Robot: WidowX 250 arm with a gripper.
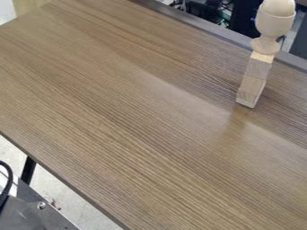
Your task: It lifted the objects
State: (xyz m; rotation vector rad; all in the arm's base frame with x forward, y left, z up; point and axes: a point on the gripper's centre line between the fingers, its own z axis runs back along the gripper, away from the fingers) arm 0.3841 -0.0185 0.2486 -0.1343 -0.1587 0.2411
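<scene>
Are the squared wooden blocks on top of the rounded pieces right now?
No, the squared blocks are at the bottom, with the rounded pieces above them.

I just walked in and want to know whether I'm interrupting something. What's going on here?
A tall stack of pale wooden pieces stands near the far edge of the wood-grain table, toward the right. Squared blocks form its lower part, with rounded, turned pieces above. Nothing is seen gripping it, so I can't say who or what is handling it.
</scene>
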